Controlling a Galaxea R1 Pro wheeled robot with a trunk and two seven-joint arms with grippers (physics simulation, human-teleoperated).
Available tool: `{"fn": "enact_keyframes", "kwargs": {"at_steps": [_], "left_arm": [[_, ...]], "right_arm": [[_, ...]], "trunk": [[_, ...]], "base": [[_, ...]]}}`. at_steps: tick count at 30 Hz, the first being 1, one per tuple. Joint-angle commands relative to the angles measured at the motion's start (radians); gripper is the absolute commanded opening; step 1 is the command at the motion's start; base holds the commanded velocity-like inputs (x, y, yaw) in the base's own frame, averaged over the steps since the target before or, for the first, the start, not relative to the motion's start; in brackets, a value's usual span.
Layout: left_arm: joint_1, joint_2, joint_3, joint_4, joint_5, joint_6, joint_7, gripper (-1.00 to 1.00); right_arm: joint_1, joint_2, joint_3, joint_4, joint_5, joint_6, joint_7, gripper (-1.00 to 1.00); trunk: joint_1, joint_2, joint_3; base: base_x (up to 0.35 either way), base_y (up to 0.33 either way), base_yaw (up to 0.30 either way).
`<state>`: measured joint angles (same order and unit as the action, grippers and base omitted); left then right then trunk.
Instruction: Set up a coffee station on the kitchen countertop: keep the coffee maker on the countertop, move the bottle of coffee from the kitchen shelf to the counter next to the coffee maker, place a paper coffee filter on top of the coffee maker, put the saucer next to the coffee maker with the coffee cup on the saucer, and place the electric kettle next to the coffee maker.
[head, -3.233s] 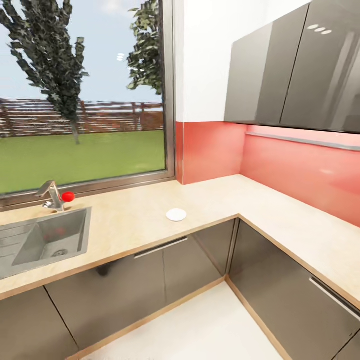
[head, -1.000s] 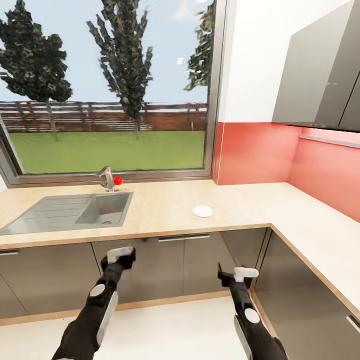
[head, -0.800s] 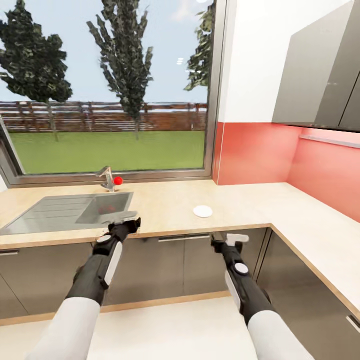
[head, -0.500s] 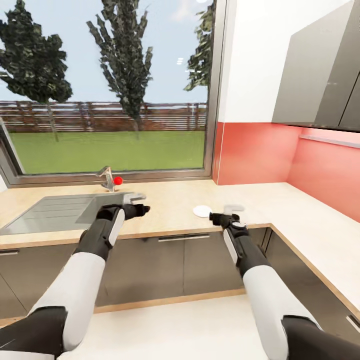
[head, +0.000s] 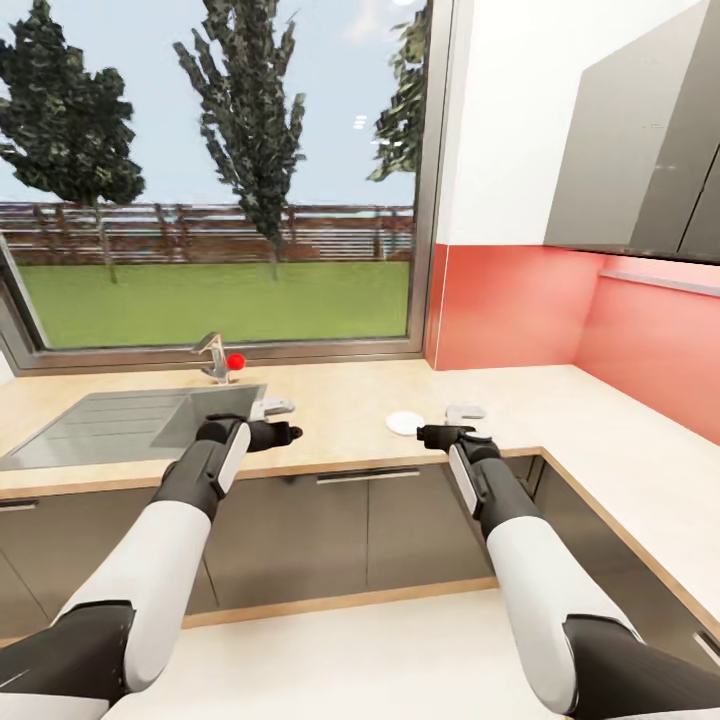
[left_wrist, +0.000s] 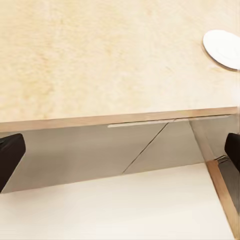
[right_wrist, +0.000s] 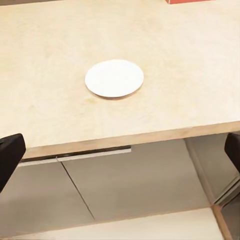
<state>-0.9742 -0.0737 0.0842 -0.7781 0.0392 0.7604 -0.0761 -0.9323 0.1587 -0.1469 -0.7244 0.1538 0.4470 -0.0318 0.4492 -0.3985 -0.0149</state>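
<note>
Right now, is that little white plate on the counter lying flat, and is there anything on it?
Flat and empty. The saucer lies flush on the countertop, its face plain white with no cup on it; the head view shows the same.

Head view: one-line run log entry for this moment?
left gripper: open, over countertop by sink | right gripper: open, beside saucer | nothing held

- A white saucer is seen lying flat on the countertop.
- The right gripper is held just beside it at 3 o'clock.
- The left gripper is raised beside the sink.
</note>
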Motion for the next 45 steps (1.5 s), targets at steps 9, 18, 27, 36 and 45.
{"fn": "enact_keyframes", "kwargs": {"at_steps": [9,18,27,36,45], "left_arm": [[0.006,0.001,0.007,0.011,0.005,0.001,-0.056,1.00],[0.008,-0.001,0.005,0.013,0.006,0.000,-0.057,1.00],[0.011,-0.006,0.007,0.014,0.007,0.000,-0.059,1.00],[0.049,-0.018,-0.004,0.043,0.000,-0.001,-0.044,1.00],[0.100,-0.017,0.000,0.032,-0.035,-0.005,-0.035,1.00]], "right_arm": [[0.000,0.003,-0.003,0.010,0.010,0.005,0.003,1.00],[0.006,0.003,-0.003,0.013,0.012,0.010,0.003,1.00],[0.006,0.005,-0.002,0.032,0.012,0.010,0.003,1.00],[0.016,0.016,-0.003,0.030,0.011,0.005,0.017,1.00],[0.022,0.016,0.001,0.050,0.012,0.001,-0.033,1.00]], "trunk": [[0.001,-0.001,-0.002],[0.001,-0.001,-0.002],[0.001,-0.001,-0.002],[0.001,-0.002,-0.002],[0.001,-0.002,-0.002]], "base": [[0.289,-0.009,0.000],[0.242,-0.231,0.000],[0.184,-0.286,0.000],[0.119,-0.091,0.000],[0.178,-0.028,0.000]]}}
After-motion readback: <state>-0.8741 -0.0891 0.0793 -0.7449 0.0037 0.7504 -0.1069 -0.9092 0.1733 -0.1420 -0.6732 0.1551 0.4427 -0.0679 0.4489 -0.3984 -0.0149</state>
